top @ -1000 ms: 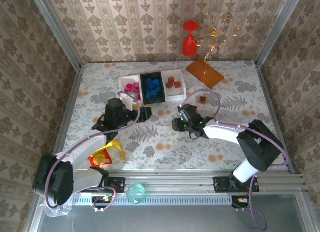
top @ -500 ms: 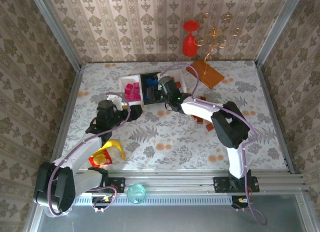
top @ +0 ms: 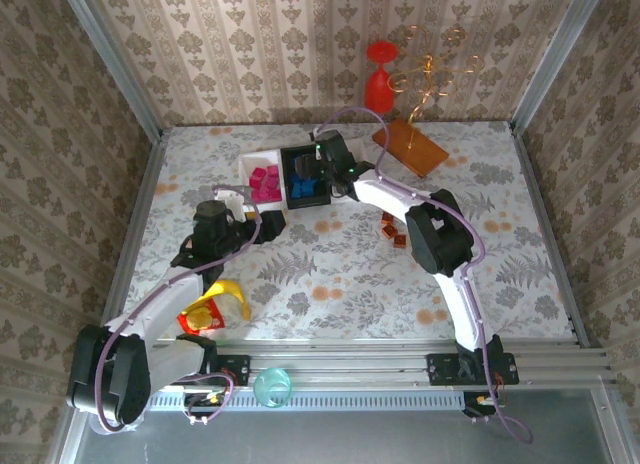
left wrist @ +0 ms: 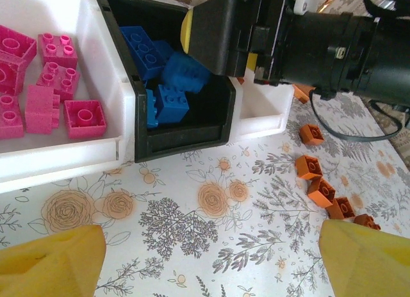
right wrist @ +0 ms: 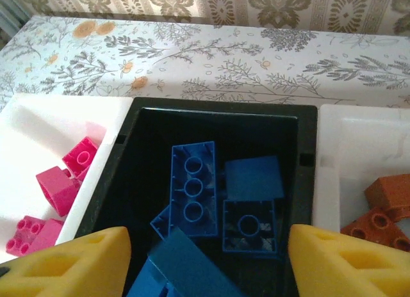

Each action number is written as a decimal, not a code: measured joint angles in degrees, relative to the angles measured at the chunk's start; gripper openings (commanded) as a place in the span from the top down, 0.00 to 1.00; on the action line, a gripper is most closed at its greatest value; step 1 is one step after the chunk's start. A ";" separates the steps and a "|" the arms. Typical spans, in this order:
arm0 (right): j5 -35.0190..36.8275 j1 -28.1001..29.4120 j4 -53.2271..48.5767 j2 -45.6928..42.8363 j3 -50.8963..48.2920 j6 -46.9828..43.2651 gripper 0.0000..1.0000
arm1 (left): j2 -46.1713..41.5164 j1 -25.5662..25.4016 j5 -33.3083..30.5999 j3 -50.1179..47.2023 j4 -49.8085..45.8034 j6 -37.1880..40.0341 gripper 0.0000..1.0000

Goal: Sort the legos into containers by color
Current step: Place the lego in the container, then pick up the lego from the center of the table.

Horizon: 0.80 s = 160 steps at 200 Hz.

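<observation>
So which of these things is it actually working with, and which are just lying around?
Job: blue legos, pink legos, orange legos, black tray, left white tray, right white tray.
Lying about: orange-brown board, red goblet, gold wire stand, yellow-and-red toy.

Orange-brown board (top: 410, 147), red goblet (top: 379, 79), gold wire stand (top: 414, 104); yellow-and-red toy (top: 212, 306) nearer.

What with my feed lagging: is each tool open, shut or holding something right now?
Left tool: open, holding nothing.
Right tool: open above the black tray, holding nothing.
</observation>
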 measured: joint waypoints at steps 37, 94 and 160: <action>-1.16 -0.09 0.02 -6.49 -7.23 -1.01 0.23 | 0.07 0.00 1.31 0.00 0.09 -0.02 0.12; 0.44 -1.75 0.07 -30.77 -33.94 -0.66 0.19 | 2.05 -3.21 4.63 0.24 1.38 0.00 0.12; 2.89 -7.78 -8.63 -36.89 -47.34 2.12 0.18 | 7.65 -12.17 9.88 3.82 4.81 1.60 0.12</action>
